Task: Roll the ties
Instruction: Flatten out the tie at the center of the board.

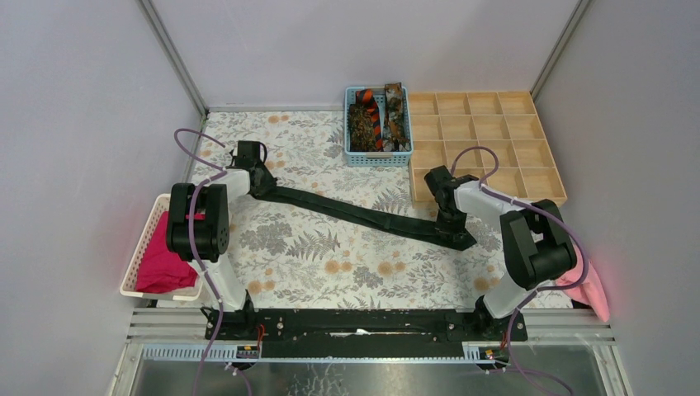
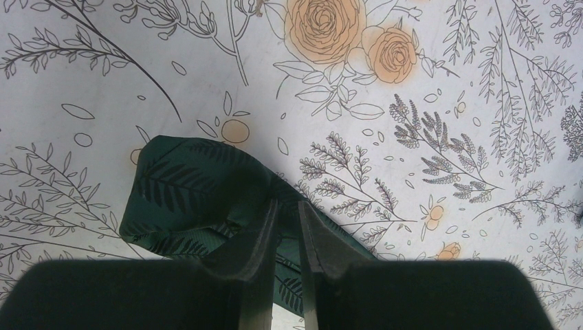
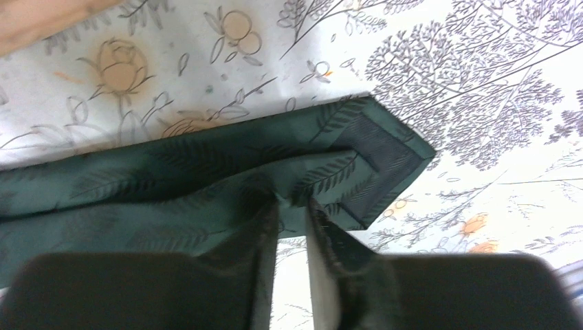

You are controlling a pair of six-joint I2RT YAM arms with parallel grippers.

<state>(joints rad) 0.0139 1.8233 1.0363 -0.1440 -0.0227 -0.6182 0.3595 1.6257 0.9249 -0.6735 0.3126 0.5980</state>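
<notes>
A dark green tie point(image 1: 363, 214) with a faint fern print lies stretched across the floral table from upper left to lower right. My left gripper point(image 1: 256, 180) is slightly open at its narrow end, where the fabric point(image 2: 185, 192) bunches round the jaws of the gripper point(image 2: 289, 213). My right gripper point(image 1: 450, 219) is opening at the wide pointed end point(image 3: 371, 158), with a fold between the jaws of the gripper point(image 3: 292, 206). More ties, mottled brown ones and one with orange-and-black stripes point(image 1: 373, 120), lie in a blue basket point(image 1: 348, 124) at the back.
A wooden grid tray point(image 1: 487, 140) with several compartments stands at the back right, close to my right arm. A white basket point(image 1: 144, 247) holding a magenta cloth point(image 1: 165, 264) sits at the left edge. A pale pink cloth point(image 1: 590, 289) lies at the right edge.
</notes>
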